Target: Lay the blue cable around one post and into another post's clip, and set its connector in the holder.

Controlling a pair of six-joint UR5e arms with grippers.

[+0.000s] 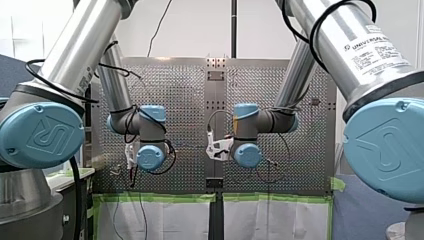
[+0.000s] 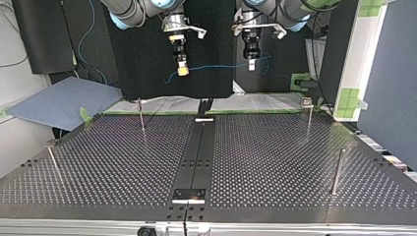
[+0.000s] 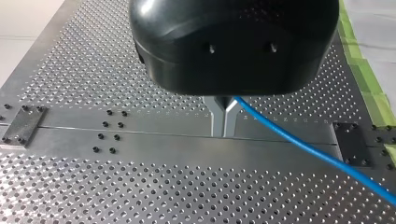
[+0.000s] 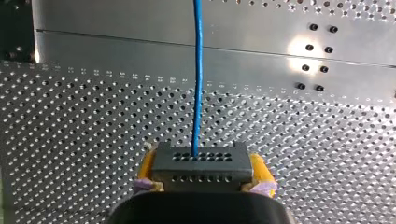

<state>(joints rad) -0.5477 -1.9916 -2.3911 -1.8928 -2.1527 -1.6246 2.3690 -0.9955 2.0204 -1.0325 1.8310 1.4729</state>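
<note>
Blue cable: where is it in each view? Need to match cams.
Front view: cannot make it out.
Top view: blue cable strung between my right gripper and my left gripper.
Left wrist view: cable runs aside from my left gripper's shut fingers.
Right wrist view: cable runs straight ahead from the connector in my right gripper.
Shared landmark: the unperforated centre strip.
</note>
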